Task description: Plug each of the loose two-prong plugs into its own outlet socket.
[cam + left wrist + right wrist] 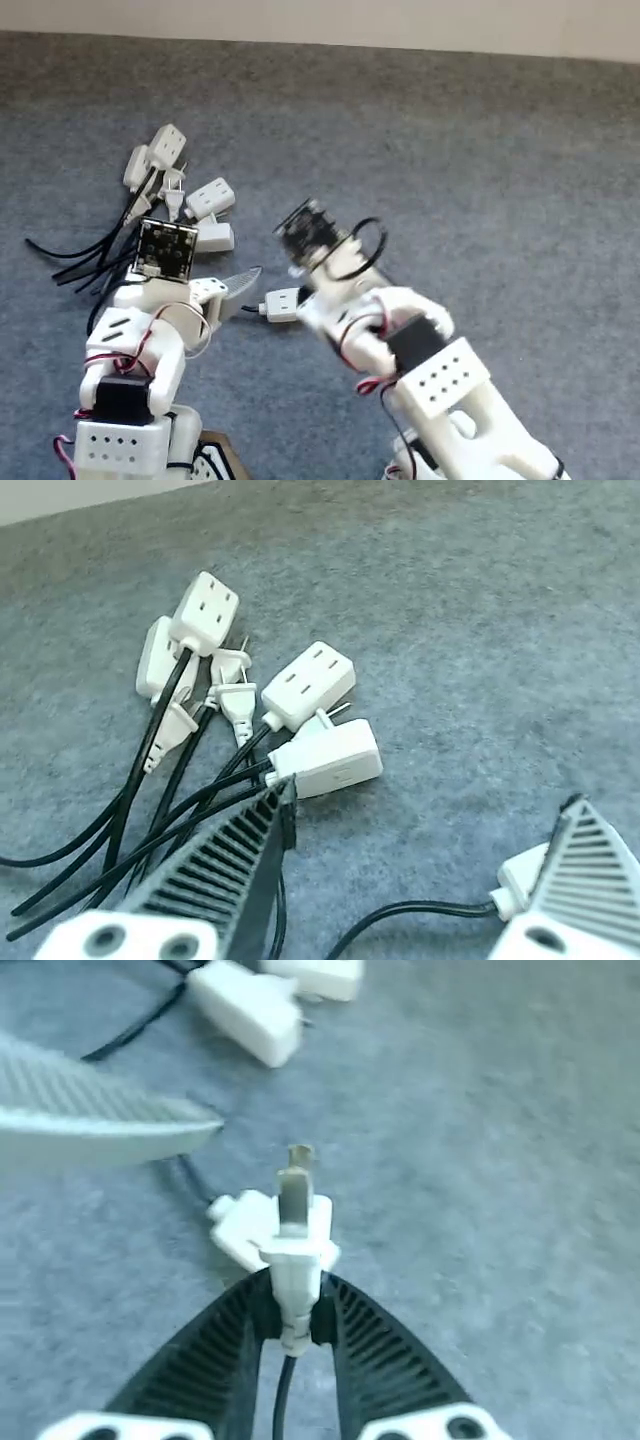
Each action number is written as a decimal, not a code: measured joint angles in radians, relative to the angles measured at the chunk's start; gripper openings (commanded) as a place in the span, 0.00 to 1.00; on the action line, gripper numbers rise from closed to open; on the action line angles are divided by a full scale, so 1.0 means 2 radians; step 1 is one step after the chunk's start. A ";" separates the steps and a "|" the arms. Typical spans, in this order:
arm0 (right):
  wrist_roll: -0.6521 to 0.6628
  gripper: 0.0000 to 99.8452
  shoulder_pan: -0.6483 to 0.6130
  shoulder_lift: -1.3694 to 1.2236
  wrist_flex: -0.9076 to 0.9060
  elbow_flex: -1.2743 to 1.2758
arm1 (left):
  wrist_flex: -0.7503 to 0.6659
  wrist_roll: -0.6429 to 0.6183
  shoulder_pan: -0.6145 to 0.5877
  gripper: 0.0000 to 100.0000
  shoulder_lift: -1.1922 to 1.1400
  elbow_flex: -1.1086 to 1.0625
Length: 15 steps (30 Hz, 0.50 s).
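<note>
The plug sat pinched at its cord end in the right pincer, close to a loose socket on the carpet. With the left pincer wide and empty, the socket could skid, or the plug twist off-line.

Left gripper spread wide, right gripper clamped.

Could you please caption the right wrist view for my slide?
Right gripper, jaws clamping a two-prong plug over grey carpet.
</note>
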<state>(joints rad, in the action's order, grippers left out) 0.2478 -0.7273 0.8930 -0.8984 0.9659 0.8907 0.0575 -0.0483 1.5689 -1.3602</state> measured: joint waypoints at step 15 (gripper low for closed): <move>-0.031 0.00 -0.066 -0.036 0.048 0.038 | -0.021 -0.004 0.000 0.39 0.002 0.000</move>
<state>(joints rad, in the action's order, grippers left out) 0.1849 -0.8592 0.8209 -0.8017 1.0411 0.8493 0.0499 -0.0483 1.5719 -1.3602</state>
